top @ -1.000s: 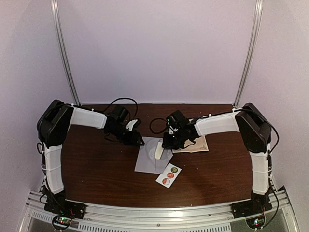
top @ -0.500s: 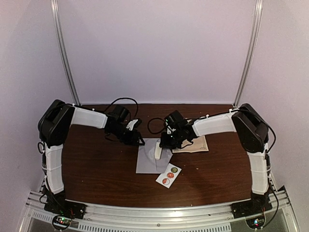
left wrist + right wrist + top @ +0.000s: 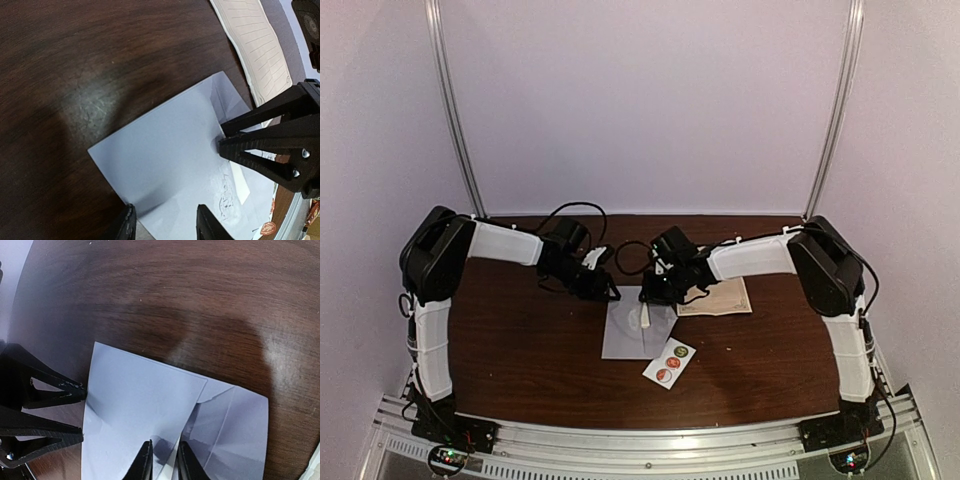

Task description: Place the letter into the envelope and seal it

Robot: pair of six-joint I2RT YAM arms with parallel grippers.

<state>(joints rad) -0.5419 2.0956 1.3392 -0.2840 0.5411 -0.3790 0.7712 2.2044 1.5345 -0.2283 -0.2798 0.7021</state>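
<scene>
Pale grey envelope (image 3: 625, 338) flat at the middle of the dark wooden table (image 3: 520, 340), edges roughly square to the near edge. Long axis hard to judge from above; creased folds at the far right corner. Left gripper (image 3: 165, 216) open, fingers astride the far left edge. Right gripper (image 3: 164, 452) nearly closed over a fold; pinching paper or not, cannot tell. Lined sheet (image 3: 725, 297) just right, sticker strip (image 3: 669, 363) nearer.

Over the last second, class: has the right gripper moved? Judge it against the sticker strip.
Yes. The right gripper has shifted left and a little farther back, while the sticker strip lies where it was.
</scene>
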